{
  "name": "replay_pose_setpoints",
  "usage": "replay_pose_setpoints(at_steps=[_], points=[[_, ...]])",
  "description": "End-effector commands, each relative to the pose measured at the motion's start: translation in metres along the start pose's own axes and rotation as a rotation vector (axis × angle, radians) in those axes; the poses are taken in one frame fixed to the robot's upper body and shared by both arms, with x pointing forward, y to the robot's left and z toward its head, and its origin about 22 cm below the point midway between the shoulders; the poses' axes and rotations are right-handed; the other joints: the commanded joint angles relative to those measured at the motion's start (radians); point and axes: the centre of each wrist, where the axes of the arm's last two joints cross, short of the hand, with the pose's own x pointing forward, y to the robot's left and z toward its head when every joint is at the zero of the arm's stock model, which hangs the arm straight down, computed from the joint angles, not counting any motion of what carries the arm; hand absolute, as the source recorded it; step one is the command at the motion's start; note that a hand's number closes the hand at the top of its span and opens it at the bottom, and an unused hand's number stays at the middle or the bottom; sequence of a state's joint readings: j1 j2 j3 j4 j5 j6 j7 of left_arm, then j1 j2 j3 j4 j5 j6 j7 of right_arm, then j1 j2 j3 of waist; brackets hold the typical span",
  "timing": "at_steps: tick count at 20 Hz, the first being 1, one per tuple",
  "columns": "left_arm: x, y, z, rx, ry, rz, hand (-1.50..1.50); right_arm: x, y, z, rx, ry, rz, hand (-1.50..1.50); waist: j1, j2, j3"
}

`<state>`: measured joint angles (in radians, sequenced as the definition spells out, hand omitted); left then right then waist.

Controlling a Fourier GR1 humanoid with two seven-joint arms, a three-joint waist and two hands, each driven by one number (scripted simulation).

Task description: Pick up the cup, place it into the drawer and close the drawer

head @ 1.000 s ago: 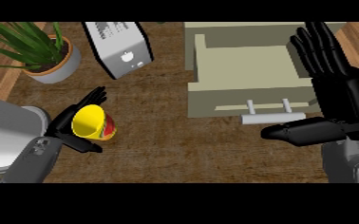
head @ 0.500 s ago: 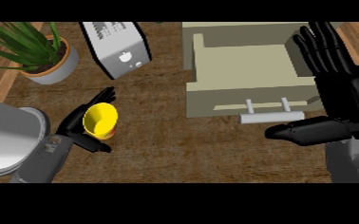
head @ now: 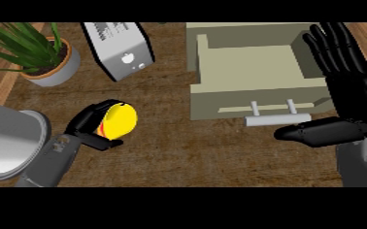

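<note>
While our left hand [head: 87,128] curls round the yellow cup [head: 118,120], well left of the open drawer [head: 251,75], our right hand [head: 337,92] rests released, fingers straight, just right of that drawer.

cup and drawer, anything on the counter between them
Nothing: in the head view only bare brown counter lies between the yellow cup, held in the left hand, and the open drawer.
</note>
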<state>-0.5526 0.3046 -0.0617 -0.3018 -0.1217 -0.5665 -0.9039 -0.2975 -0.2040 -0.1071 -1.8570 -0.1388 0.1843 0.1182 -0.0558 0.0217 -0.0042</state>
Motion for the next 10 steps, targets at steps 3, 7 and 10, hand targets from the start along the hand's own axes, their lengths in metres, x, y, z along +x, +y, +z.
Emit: replay_pose_setpoints(at_steps=[3,7,10], points=[[0.0,-0.013,-0.016,-0.017,-0.3,0.03,1.5,-0.009,0.0,0.0,0.004,0.022,0.011,-1.5,0.014,0.002,-0.003],[0.004,-0.008,-0.014,0.041,-0.397,-0.025,1.5,0.002,-0.01,-0.002,-0.019,0.014,0.016,-1.5,0.02,-0.005,-0.002],[-0.021,-0.03,-0.003,0.431,-0.399,-0.068,1.5,-0.004,-0.011,0.009,-0.046,0.027,0.019,-1.5,0.031,-0.007,-0.002]])
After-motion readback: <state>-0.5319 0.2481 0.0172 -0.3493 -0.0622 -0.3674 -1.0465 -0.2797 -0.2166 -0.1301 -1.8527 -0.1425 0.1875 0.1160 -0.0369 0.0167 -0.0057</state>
